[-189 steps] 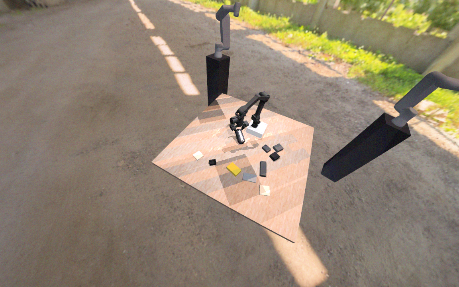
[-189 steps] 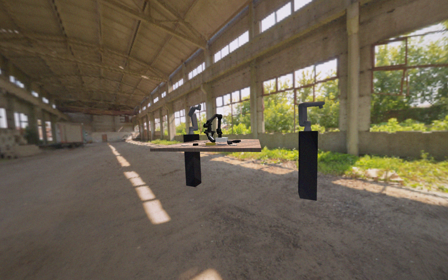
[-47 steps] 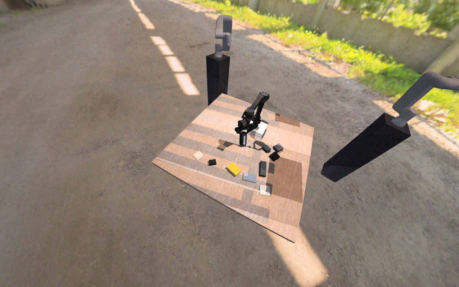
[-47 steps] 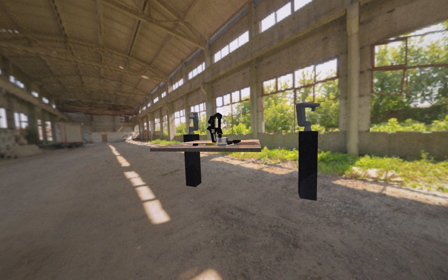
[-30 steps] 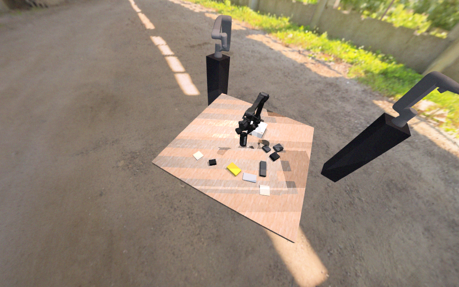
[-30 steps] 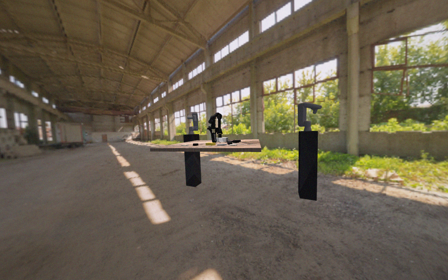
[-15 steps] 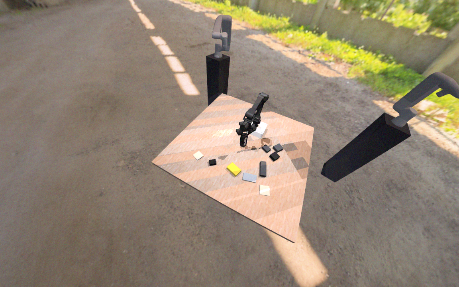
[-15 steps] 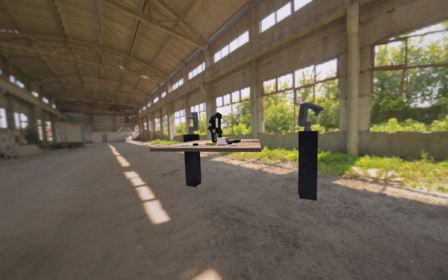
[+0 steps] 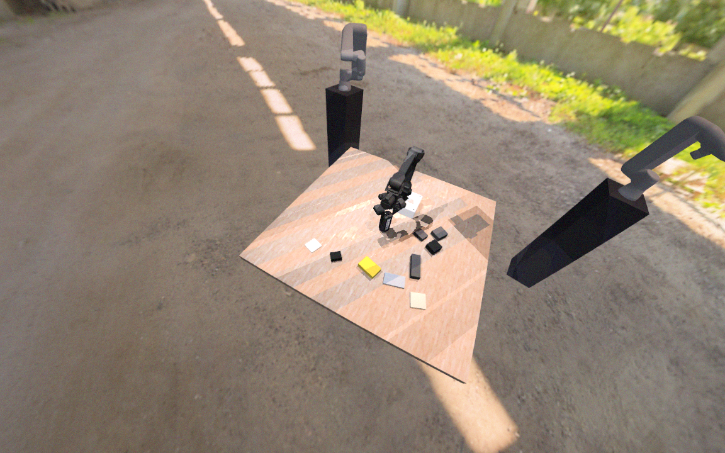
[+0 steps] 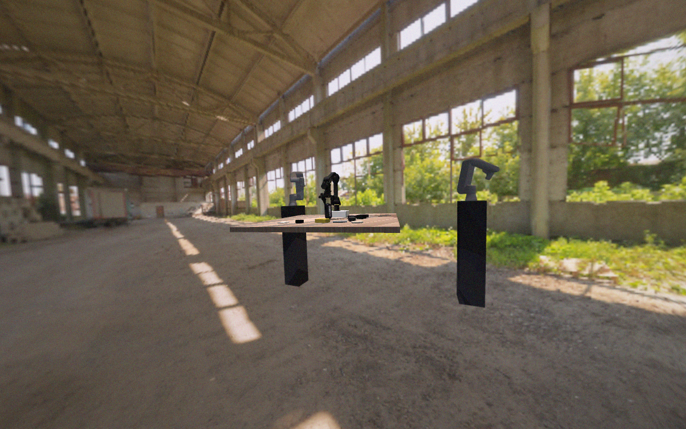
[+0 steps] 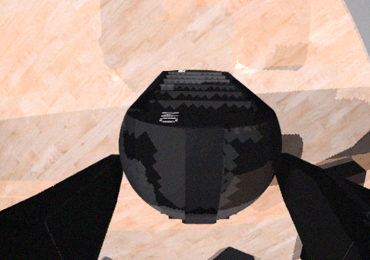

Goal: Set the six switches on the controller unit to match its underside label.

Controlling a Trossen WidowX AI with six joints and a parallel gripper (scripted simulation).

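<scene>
Top view, from the left: a wood-patterned bench (image 9: 292, 233) (image 10: 265, 229) carries a flat white square (image 9: 313, 245), then a small black block (image 9: 335, 256) (image 10: 299, 221). Behind the bench stands a black pedestal (image 9: 343, 121) (image 10: 295, 258) bearing a grey arm. Next comes a flat yellow block (image 9: 369, 267) (image 10: 322, 220), lying in front of the black robot arm (image 9: 406, 170). The gripper (image 9: 386, 212) (image 10: 328, 205) (image 11: 200, 163) is closed on the dark grey controller unit (image 9: 385, 223) (image 10: 328, 212) (image 11: 202, 148), one finger at each side of its rounded body. The unit stands on end, slightly tilted, rather than flat on its base; whether its lower end touches the bench, I cannot tell. White print shows on one face, too foreshortened in the wrist view to read switch settings or label squares. Right of the yellow block lies a pale grey-blue plate (image 9: 394, 280), while a white box (image 9: 413, 204) (image 10: 340, 214) sits beside the arm. Farther right are a long dark block (image 9: 415, 266), a cream square (image 9: 417, 301) and three small dark blocks (image 9: 433, 246) grouped together. Beyond the bench's right edge rises another black pedestal (image 9: 576, 236) (image 10: 470, 253), also bearing a grey arm.
</scene>
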